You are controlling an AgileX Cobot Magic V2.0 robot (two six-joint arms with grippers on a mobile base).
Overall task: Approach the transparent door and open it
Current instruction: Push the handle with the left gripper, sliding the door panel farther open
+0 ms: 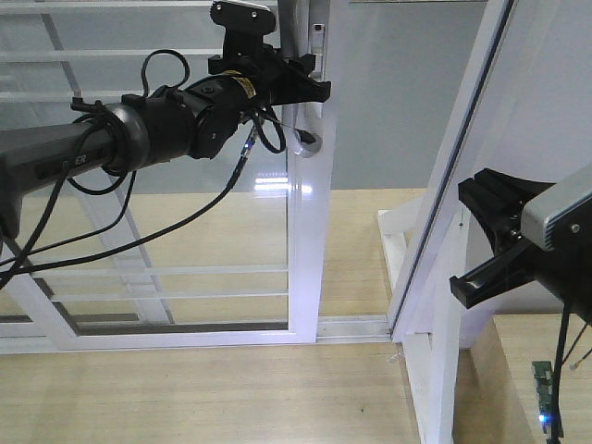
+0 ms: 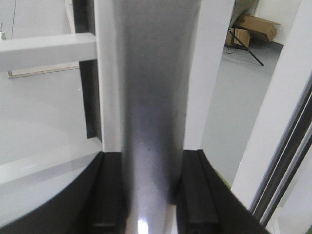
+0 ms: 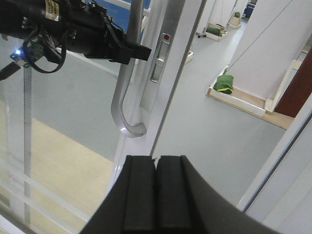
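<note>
The left gripper [image 2: 151,195] clamps the smooth grey metal handle [image 3: 122,92] of the glass door [image 1: 310,231], an upright bar hooking below it. The right gripper [image 3: 156,195] has its 2 black pads pressed together.

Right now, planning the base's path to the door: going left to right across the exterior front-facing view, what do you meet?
Left arm → left tool gripping the handle of the transparent door → open gap → slanted white frame → right tool.

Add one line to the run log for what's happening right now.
left claw shut on handle | right claw shut, holding nothing | transparent door partly open, gap on its handle side
</note>
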